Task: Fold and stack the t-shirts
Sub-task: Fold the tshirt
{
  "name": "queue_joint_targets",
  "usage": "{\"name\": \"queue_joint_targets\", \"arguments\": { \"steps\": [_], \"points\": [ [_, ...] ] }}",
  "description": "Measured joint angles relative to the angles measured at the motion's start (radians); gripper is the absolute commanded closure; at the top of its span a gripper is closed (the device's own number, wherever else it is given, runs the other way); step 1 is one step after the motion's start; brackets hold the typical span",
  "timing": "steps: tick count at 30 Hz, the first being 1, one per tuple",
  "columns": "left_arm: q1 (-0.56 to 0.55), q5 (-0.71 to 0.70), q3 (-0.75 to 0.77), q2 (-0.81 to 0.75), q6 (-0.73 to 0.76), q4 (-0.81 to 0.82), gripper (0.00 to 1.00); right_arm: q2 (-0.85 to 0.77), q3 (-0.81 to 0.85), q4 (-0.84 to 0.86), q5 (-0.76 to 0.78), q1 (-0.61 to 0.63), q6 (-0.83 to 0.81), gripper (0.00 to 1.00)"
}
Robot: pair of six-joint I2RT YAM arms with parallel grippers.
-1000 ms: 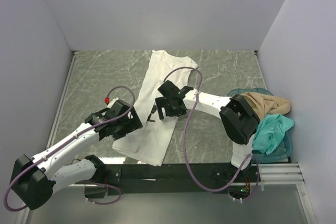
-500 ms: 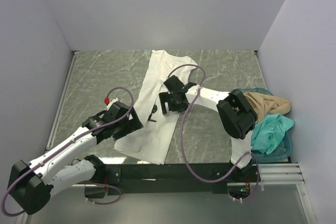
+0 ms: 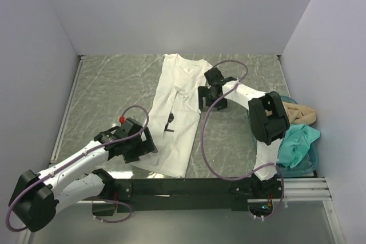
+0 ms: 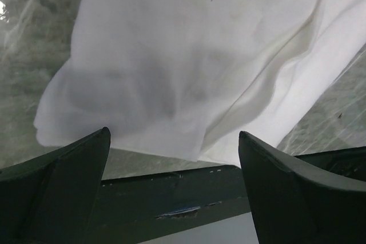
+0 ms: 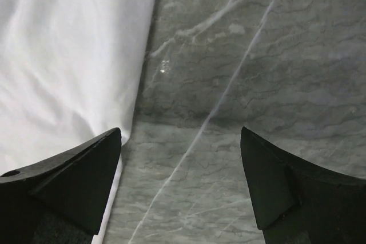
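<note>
The marble table (image 3: 103,95) fills the middle of the top view. On it the white t-shirt (image 3: 180,112) lies as a long narrow strip, collar end at upper centre and hem at lower centre near the table's front edge. Its long axis runs almost straight up and down the frame, leaning slightly left toward the bottom. At the right edge of the frame the teal basket (image 3: 311,161) holds the tan t-shirt (image 3: 300,114) and the teal t-shirt (image 3: 297,141), both crumpled and well apart from the strip. The left gripper (image 3: 137,147) sits at the strip's lower-left corner, so the cloth lies up and to the right of it. In the left wrist view its jaws stand wide and empty, with the hem in the gap just beyond the tips. The right gripper (image 3: 210,98) hangs at the strip's right edge in its upper half, so the cloth lies to its left. In the right wrist view its jaws are spread with nothing between them; one finger (image 5: 74,175) overlaps the cloth's border and the other is over bare marble. A crosswise fold looks due next, and for that the left arm is nearer the hem and the right arm nearer the collar end. A small black print mark (image 3: 169,123) sits mid-strip between the two grippers.
</note>
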Motion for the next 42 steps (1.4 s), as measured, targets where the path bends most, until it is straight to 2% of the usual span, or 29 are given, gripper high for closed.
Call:
{"name": "queue_joint_targets", "arguments": {
  "steps": [3, 9, 15, 18, 21, 23, 25, 32, 37, 42],
  "points": [
    [-0.008, -0.019, 0.000, -0.031, -0.038, -0.045, 0.01, -0.027, -0.005, -0.005, -0.002, 0.007, -0.007, 0.09],
    [-0.012, -0.208, 0.080, -0.061, -0.224, -0.246, 0.01, -0.228, -0.124, 0.014, 0.004, 0.090, 0.015, 0.09],
    [-0.011, -0.278, 0.055, -0.051, -0.362, -0.288, 0.13, -0.396, -0.274, 0.052, -0.007, 0.249, 0.071, 0.09],
    [-0.011, -0.278, 0.003, -0.054, -0.406, -0.283, 0.25, -0.435, -0.329, 0.054, -0.014, 0.278, 0.094, 0.09],
    [-0.010, -0.275, -0.062, -0.065, -0.439, -0.270, 0.45, -0.472, -0.370, 0.055, -0.014, 0.300, 0.115, 0.09],
    [-0.008, -0.267, -0.096, -0.071, -0.446, -0.260, 0.55, -0.499, -0.388, 0.059, -0.014, 0.315, 0.126, 0.09],
    [-0.004, -0.256, -0.108, -0.085, -0.455, -0.227, 0.68, -0.533, -0.406, 0.060, -0.015, 0.333, 0.133, 0.09],
    [-0.003, -0.235, -0.120, -0.070, -0.463, -0.168, 0.99, -0.606, -0.468, 0.076, -0.011, 0.452, 0.163, 0.10],
    [-0.003, -0.230, -0.124, -0.070, -0.460, -0.142, 0.99, -0.587, -0.490, 0.077, 0.009, 0.661, 0.151, 0.12],
    [-0.003, -0.230, -0.124, -0.070, -0.450, -0.136, 0.99, -0.472, -0.449, 0.075, 0.053, 0.845, 0.135, 0.16]
  ]
}}
